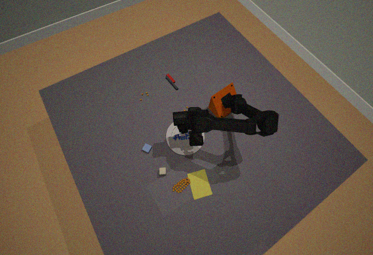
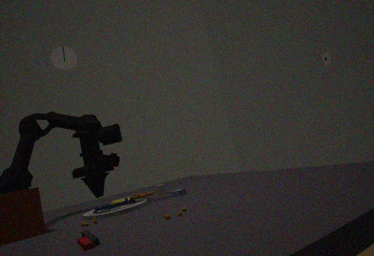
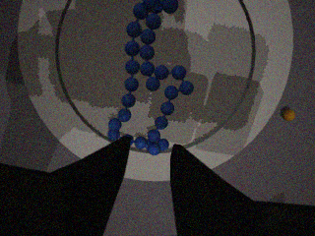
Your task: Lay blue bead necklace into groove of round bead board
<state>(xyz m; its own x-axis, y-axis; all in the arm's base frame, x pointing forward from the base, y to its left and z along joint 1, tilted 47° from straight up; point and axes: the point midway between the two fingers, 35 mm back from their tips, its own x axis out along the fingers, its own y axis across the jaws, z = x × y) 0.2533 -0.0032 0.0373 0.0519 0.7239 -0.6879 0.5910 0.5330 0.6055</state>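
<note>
The blue bead necklace (image 1: pixel 180 137) (image 2: pixel 113 206) (image 3: pixel 148 64) lies bunched in loops on the round white bead board (image 1: pixel 178 149) (image 2: pixel 90 214) (image 3: pixel 276 64). In the wrist view its strands run across the middle of the board, and its near loop reaches the thin circular groove (image 3: pixel 66 98). My gripper (image 1: pixel 194 142) (image 2: pixel 97 195) (image 3: pixel 151 147) hangs a little above the near edge of the board, over the necklace's near end. Its fingers are drawn close together with nothing between them.
A heap of orange beads (image 1: pixel 181 185) lies by a yellow sheet (image 1: pixel 199 184). A cream cube (image 1: pixel 162 171) and a light blue cube (image 1: pixel 147 148) (image 2: pixel 179 191) are near the board. A red and grey tool (image 1: pixel 171 80) (image 2: pixel 86 241) and loose orange beads (image 1: pixel 144 94) (image 2: pixel 175 214) lie beyond. The arm stands on an orange block (image 1: pixel 222 100).
</note>
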